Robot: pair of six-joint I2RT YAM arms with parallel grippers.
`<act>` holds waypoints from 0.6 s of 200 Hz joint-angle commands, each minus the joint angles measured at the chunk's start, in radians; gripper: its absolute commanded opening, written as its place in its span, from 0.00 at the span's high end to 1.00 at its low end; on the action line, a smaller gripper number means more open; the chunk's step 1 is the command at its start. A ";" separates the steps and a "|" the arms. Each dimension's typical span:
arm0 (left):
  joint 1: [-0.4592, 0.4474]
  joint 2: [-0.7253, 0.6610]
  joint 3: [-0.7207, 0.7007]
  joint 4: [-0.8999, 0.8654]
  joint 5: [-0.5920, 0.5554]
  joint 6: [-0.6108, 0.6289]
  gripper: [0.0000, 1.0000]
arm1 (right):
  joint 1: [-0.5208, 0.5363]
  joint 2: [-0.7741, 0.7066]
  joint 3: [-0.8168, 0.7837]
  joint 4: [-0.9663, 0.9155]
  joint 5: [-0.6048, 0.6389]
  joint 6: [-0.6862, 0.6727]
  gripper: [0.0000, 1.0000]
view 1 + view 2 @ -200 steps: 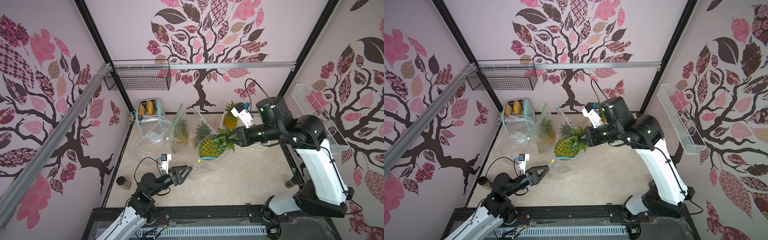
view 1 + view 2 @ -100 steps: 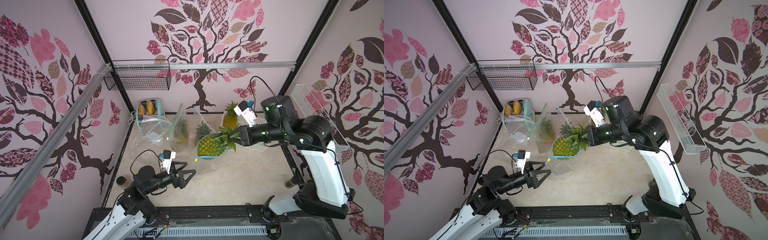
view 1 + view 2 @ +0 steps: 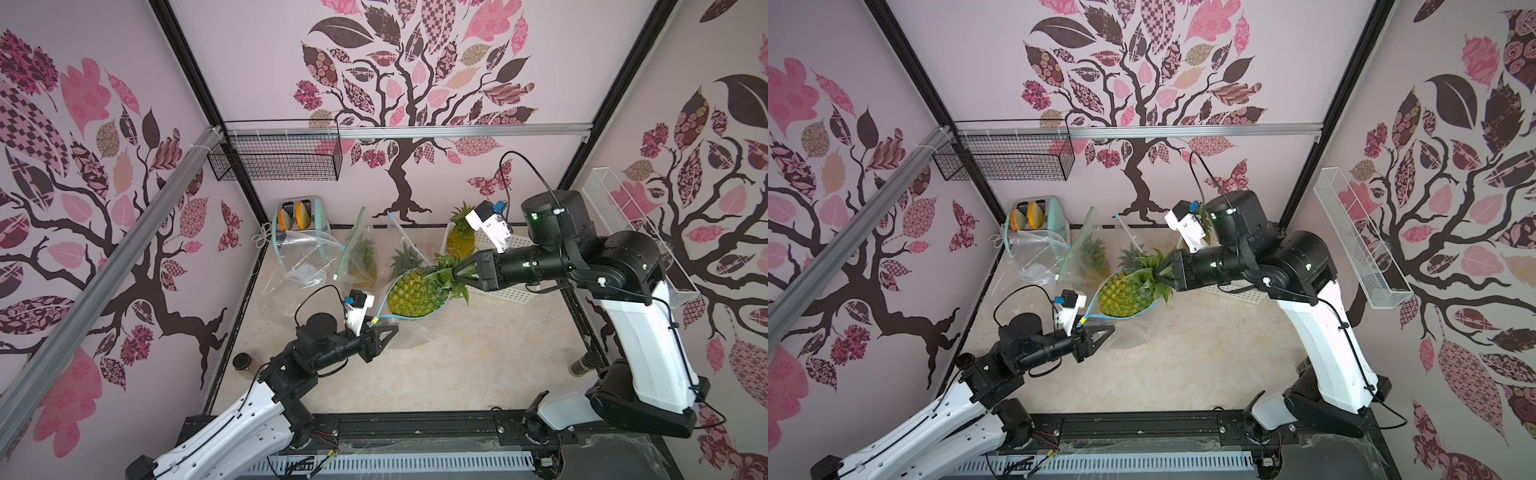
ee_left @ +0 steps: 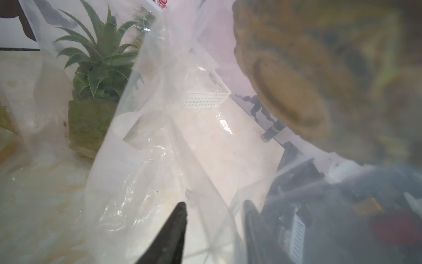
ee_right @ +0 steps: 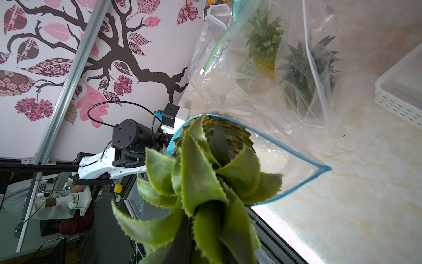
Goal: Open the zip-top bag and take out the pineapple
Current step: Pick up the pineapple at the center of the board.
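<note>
The pineapple (image 3: 415, 297) (image 3: 1125, 297) hangs tilted above the table, its body still inside the mouth of the clear zip-top bag (image 3: 409, 336) (image 3: 1133, 332). The bag's blue zip rim (image 5: 296, 155) gapes wide around the fruit. My right gripper (image 3: 461, 272) (image 3: 1160, 272) is shut on the green crown leaves (image 5: 201, 182), which hide its jaws in the right wrist view. My left gripper (image 3: 390, 330) (image 3: 1106, 330) reaches under the fruit. Its black fingers (image 4: 180, 228) are closing on the bag's plastic film. Blurred and close, the pineapple's underside (image 4: 292, 98) fills part of the left wrist view.
Two more bagged pineapples (image 3: 361, 257) (image 3: 405, 262) stand behind, next to an empty clear bag (image 3: 303, 257) and a teal toaster (image 3: 299, 214). Another pineapple (image 3: 461, 237) stands in a white basket (image 3: 513, 295) at the back right. Small jars (image 3: 242, 360) (image 3: 582, 365) sit near both side walls.
My left gripper has advanced to the bag's lower part and gone from wide open to closing on the plastic. The right gripper has kept its hold on the crown, nearly still.
</note>
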 commanded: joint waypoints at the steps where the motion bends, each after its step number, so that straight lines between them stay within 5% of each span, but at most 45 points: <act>1: -0.001 0.026 0.036 -0.001 -0.065 0.053 1.00 | 0.000 -0.050 0.015 0.121 -0.074 0.026 1.00; 80: -0.001 -0.015 -0.059 0.003 -0.079 0.011 1.00 | 0.000 -0.117 -0.053 0.270 -0.154 0.082 1.00; 120: 0.001 0.031 -0.022 -0.020 -0.331 -0.013 1.00 | 0.000 -0.127 -0.065 0.314 -0.233 0.110 1.00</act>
